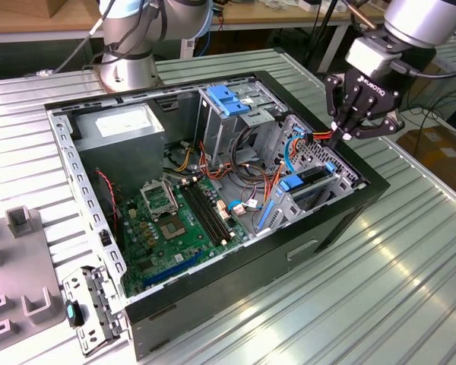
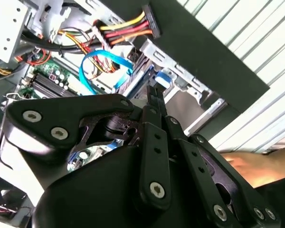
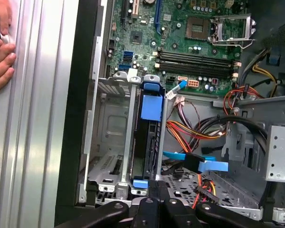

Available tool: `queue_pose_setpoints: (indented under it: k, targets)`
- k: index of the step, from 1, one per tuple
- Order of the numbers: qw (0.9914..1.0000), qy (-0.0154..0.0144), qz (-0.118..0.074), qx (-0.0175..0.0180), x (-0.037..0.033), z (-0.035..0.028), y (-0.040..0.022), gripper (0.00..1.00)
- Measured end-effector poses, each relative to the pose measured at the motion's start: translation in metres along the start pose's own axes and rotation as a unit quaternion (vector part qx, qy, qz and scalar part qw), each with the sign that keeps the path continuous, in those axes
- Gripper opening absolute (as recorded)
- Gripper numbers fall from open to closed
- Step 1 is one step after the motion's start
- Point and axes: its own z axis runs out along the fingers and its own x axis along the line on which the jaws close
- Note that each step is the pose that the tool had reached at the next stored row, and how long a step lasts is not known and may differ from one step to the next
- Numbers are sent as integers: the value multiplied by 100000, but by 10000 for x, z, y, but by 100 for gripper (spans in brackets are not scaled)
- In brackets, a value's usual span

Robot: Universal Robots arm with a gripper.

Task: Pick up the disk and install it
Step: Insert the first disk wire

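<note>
The disk (image 1: pixel 310 181) sits edge-up in a slot of the metal drive cage (image 1: pixel 336 169) at the open computer case's side, on the exterior view's right. Its blue plastic rails show at both ends. In the first wrist view the disk (image 3: pixel 147 142) is a dark slab between blue tabs, inside the cage (image 3: pixel 109 123). My gripper (image 1: pixel 342 134) hangs just above the cage with its fingers together and nothing between them. Its fingertips (image 3: pixel 156 186) show close over the disk's near end, and the gripper (image 2: pixel 152 95) points down at the cage in the second wrist view.
Red, yellow and blue cables (image 1: pixel 308 138) run beside the cage. The motherboard (image 1: pixel 167 228), a grey power supply box (image 1: pixel 125 125) and a blue latch (image 1: pixel 228 99) lie inside the case. A person's hand (image 3: pixel 0 47) rests on the ribbed table. A second arm's base (image 1: pixel 129 46) stands behind.
</note>
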Motion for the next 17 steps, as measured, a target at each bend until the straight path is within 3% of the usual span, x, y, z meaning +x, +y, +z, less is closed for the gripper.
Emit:
queue_pose_setpoints:
  k: [2, 4, 6, 8, 17]
  targets:
    - [99999, 6, -338, -5, -26, 1, -15, 11]
    - [99967, 54, -2556, -63, -31, 3, -18, 11]
    - [99899, 90, -4494, -117, -31, 5, -19, 11]
    - [99741, 142, -7189, -189, -35, 8, -29, 11]
    - [99644, 164, -8424, -224, -114, 8, -173, 11]
